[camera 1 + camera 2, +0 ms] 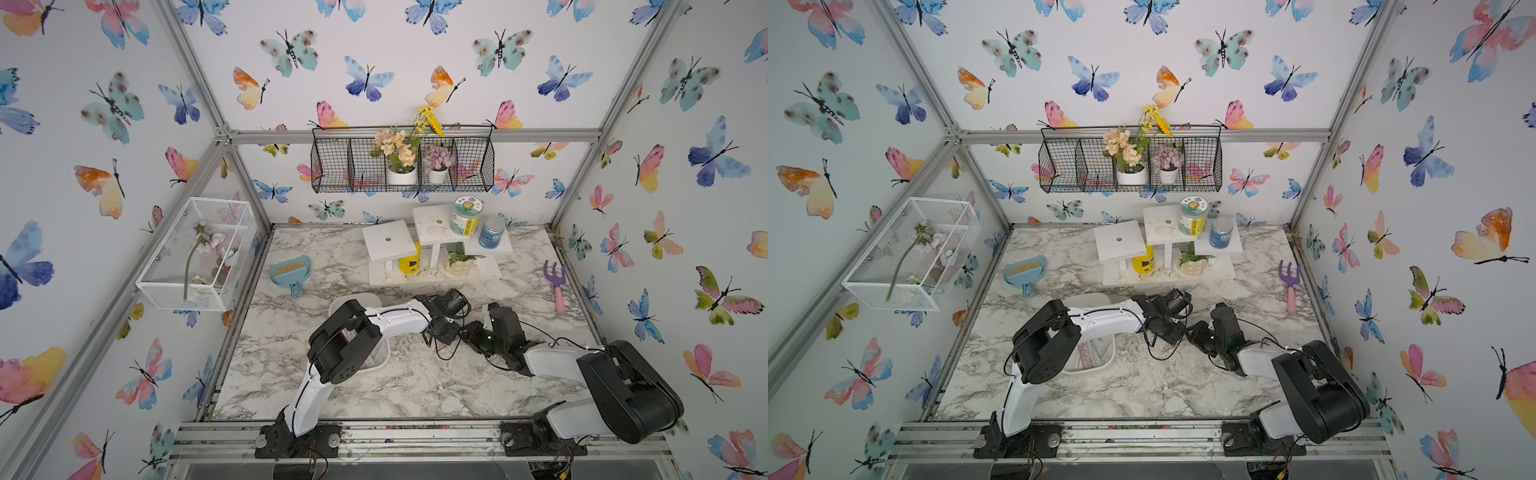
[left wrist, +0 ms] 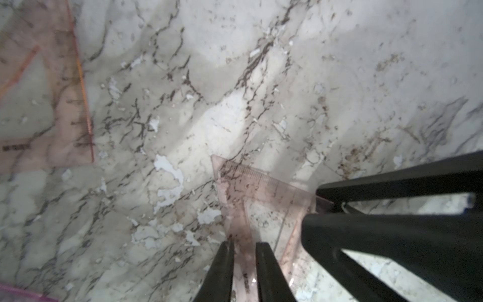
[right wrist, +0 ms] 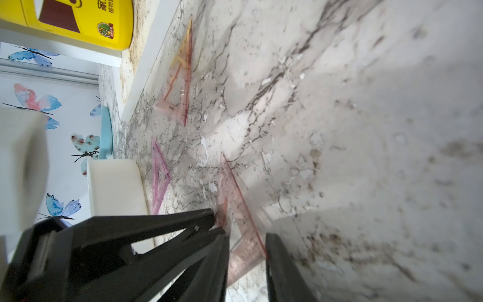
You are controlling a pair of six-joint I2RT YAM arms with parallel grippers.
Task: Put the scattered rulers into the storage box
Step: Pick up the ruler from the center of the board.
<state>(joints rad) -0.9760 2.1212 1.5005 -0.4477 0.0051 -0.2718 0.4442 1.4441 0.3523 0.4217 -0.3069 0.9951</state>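
Observation:
My left gripper (image 2: 245, 245) is shut on a pinkish transparent set square (image 2: 261, 198), holding it tilted just above the marble table. My right gripper (image 3: 247, 235) is open, one finger on each side of that set square's (image 3: 235, 198) far corner, right beside the left fingers (image 3: 156, 224). Two more set squares lie flat on the table, one (image 3: 159, 177) beside the storage box (image 3: 115, 183) and one (image 3: 180, 78) by the stand. In a top view the white storage box (image 1: 1088, 299) sits under my left arm with rulers (image 1: 1096, 353) inside.
A purple-and-pink toy fork (image 1: 557, 286) lies at the right edge. A blue dustpan (image 1: 289, 270) sits at the back left. A white tiered stand (image 1: 432, 249) with jars is behind the grippers. A white mesh basket (image 1: 195, 253) and a black wire basket (image 1: 403, 166) hang on the walls.

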